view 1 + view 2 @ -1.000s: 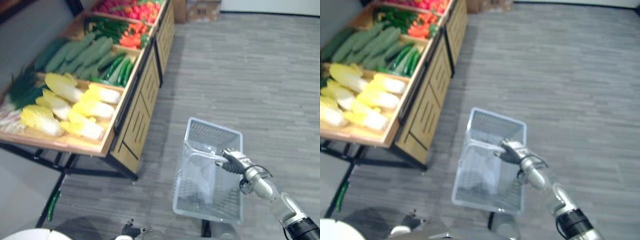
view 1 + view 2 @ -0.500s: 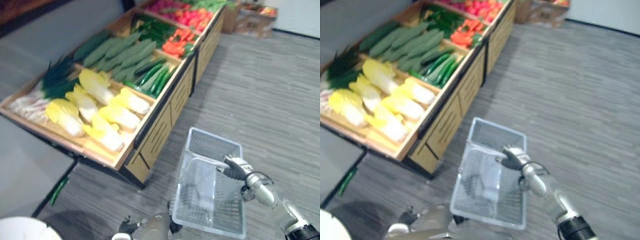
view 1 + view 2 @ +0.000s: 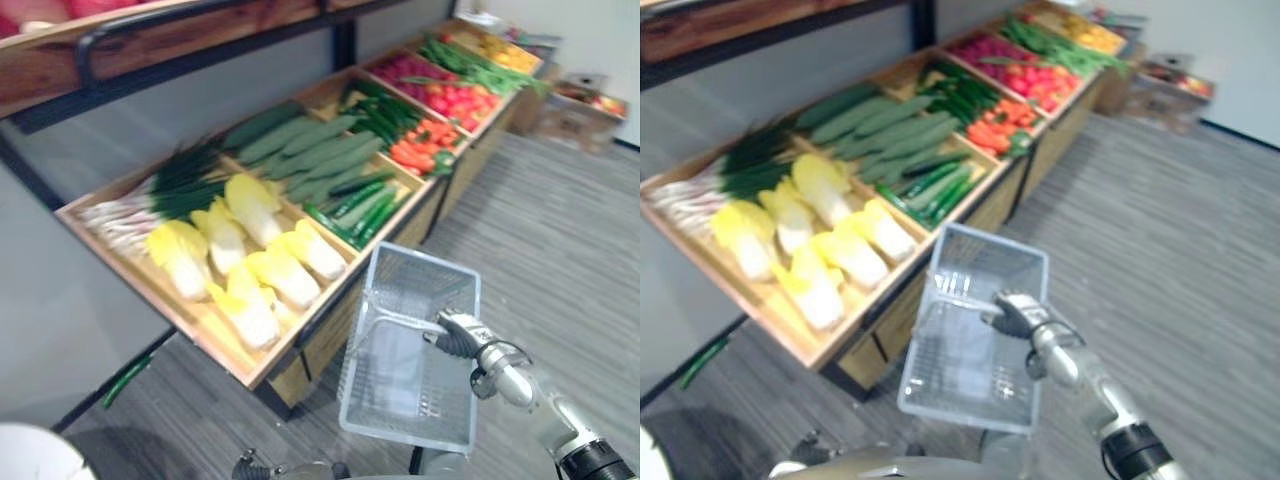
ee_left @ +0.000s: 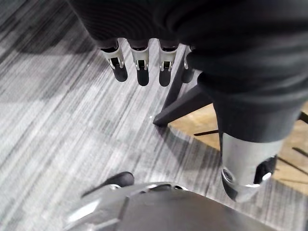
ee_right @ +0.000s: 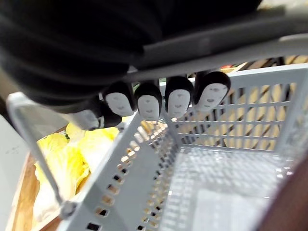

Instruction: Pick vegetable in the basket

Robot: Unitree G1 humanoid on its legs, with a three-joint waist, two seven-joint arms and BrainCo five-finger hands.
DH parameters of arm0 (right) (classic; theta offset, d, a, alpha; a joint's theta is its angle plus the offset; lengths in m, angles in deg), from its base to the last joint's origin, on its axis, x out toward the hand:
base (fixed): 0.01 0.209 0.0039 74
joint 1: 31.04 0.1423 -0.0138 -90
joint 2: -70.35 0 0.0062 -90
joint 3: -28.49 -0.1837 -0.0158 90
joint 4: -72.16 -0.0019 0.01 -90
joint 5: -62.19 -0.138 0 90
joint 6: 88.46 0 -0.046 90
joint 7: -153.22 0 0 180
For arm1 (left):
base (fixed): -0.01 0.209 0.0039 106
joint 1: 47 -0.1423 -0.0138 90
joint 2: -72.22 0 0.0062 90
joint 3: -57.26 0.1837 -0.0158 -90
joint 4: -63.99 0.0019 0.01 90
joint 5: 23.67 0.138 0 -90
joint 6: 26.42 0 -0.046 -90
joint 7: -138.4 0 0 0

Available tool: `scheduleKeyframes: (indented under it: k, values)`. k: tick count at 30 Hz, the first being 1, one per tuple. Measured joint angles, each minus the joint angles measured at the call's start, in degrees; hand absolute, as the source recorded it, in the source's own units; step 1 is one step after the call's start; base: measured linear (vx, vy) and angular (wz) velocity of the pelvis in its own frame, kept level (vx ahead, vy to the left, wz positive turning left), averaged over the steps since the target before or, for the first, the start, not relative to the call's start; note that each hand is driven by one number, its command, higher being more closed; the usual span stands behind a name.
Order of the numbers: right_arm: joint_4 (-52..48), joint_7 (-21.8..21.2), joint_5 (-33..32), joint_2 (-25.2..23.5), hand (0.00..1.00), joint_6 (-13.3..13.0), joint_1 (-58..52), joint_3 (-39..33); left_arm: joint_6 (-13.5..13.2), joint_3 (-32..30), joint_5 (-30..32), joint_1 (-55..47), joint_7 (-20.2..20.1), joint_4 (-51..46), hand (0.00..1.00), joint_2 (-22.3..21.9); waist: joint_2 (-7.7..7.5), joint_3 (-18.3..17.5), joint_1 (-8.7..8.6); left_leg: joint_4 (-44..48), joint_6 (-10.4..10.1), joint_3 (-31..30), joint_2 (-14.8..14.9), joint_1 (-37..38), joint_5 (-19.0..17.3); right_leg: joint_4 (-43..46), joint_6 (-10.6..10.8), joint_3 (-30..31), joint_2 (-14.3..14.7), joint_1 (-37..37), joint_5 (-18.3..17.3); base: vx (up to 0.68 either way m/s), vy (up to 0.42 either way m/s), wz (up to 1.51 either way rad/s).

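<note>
The right hand's fingers [image 5: 149,102] are curled round the basket's grey handle [image 5: 216,41], so the right hand [image 3: 452,335] carries the white mesh basket [image 3: 420,262] over the grey plank floor [image 3: 560,250]. A pale patch lies on the basket's bottom, perhaps a label; I cannot tell. Just left of the basket stands the wooden produce stand [image 3: 200,320]. Napa cabbages [image 3: 285,275] fill its nearest bin, with green onions [image 3: 160,190] at their left. Cucumbers [image 3: 310,155] lie in the next bin, with carrots [image 3: 420,148] and red vegetables [image 3: 445,95] farther off. The left hand [image 4: 138,61] hangs low above the floor, fingers straight and loose.
</note>
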Motion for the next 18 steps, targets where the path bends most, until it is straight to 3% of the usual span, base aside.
scheduleKeyframes:
  k: [3, 5, 7, 8, 10, 11, 14, 18]
  values:
    - [0.8, 0.0, 0.0, 0.0, 1.0, 1.3, -0.9, -2.1, -0.1, 0.0, 0.1, 0.0, 0.0, -0.2, 0.0, 0.0, -0.08, 0.0, 0.35, 0.4, -3.1, -6.4, 2.4, -0.5, -1.0, -17.9, 1.0, 8.0, 0.6, 0.2, 1.8, 0.25, -0.322, 1.0]
    - [0.8, 0.0, 0.3, 0.0, 1.0, 1.4, -1.9, -3.1, -0.1, -0.3, 0.1, -0.3, 0.1, -0.1, 0.0, 0.4, -0.48, -0.2, 0.85, 2.0, -5.8, -9.2, 4.1, -1.3, -2.8, -22.6, 1.5, 9.8, 0.0, 0.0, 3.4, 0.23, -0.415, 0.74]
    - [0.6, 0.0, 0.3, -0.4, 1.0, 1.4, -3.5, -3.6, -0.1, -0.7, 0.2, -0.3, 0.1, 0.1, 0.0, 1.8, -2.78, -0.9, 1.38, 3.2, -8.9, -11.9, 4.9, -2.1, -4.8, -26.9, 2.1, 11.8, -0.6, 1.2, 4.8, 0.21, -0.516, 0.75]
    - [0.5, 0.0, 0.3, -0.5, 1.0, 1.3, -5.3, -4.2, 0.0, -1.4, 0.3, 0.0, 0.0, 1.2, 0.0, 2.7, -4.15, -1.0, 1.43, 3.5, -10.8, -13.6, 5.6, -1.4, -6.2, -26.3, 5.5, 12.0, -0.3, 2.5, 9.0, 0.16, -0.469, 0.74]
    - [0.4, -0.1, 0.4, 0.3, 1.0, 1.3, -7.2, -8.4, -0.1, -2.5, 0.3, 0.3, 0.0, 1.9, 0.0, 0.0, -1.3, -1.4, 1.31, 2.8, -12.0, -14.1, 10.1, -0.6, -5.9, -21.9, 5.4, 8.6, 2.8, 2.5, 7.2, 0.26, -0.53, 0.79]
    - [0.6, -0.4, 0.4, 0.8, 1.0, 1.5, -8.4, -10.9, -0.1, -3.7, 0.3, 0.2, -0.3, 2.0, 0.0, -0.9, 0.23, -2.1, 1.08, 1.9, -13.8, -13.3, 12.2, -0.4, -3.7, -19.5, 4.6, 6.2, 3.8, 2.6, 5.9, 0.33, -0.469, 0.75]
    - [2.0, -0.7, -0.4, 0.6, 1.0, 1.1, -11.1, -15.0, -0.2, -9.8, 0.0, -1.8, -0.2, 1.6, 0.0, -2.4, 1.16, -2.8, -0.07, -1.2, -16.5, -13.5, 15.7, -0.3, 2.1, -17.1, 2.7, 1.7, 5.8, 3.0, 3.5, 0.27, -0.352, 0.64]
    - [9.4, -0.8, -2.4, -1.6, 1.0, 0.7, -13.8, -21.8, -0.1, -14.7, -1.8, -2.8, -0.4, 1.2, 0.0, -3.5, 0.78, -3.2, -1.58, -0.5, -16.3, -13.8, 17.2, -4.6, 7.7, -18.9, 1.3, -4.0, 6.3, 4.6, 2.7, 0.13, -0.226, 0.75]
